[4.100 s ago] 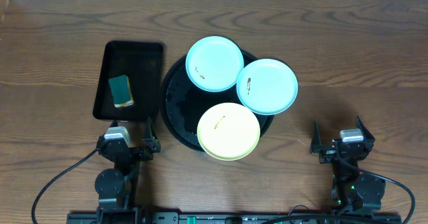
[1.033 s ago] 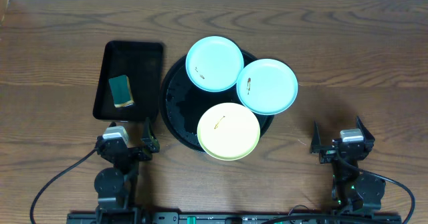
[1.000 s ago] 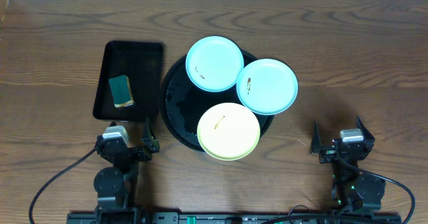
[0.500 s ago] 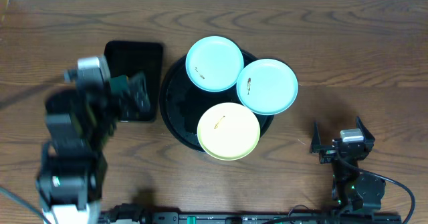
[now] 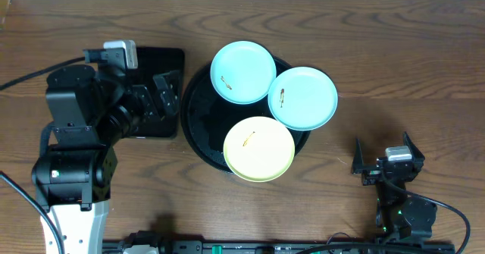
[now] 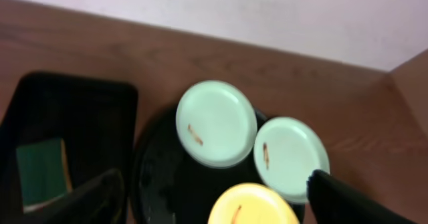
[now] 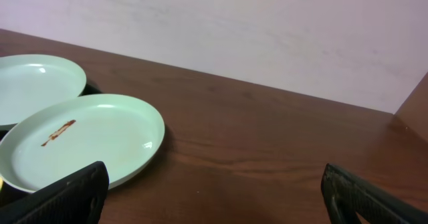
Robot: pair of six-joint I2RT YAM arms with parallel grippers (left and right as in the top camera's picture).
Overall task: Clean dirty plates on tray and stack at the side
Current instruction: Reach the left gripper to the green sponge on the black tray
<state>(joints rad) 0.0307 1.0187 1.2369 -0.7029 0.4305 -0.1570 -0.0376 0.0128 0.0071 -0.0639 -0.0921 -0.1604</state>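
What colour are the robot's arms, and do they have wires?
They are mostly black and chunky. The left arm has a white lower part, a small grey box on top, and a thin black cable trailing off to the side. The right arm is black with a pale grey box too. The left end effector and right end effector each have two flat black fingers.

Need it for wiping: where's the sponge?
In the left wrist view, lower left: the sponge lies in the rectangular tray, beside the round tray.
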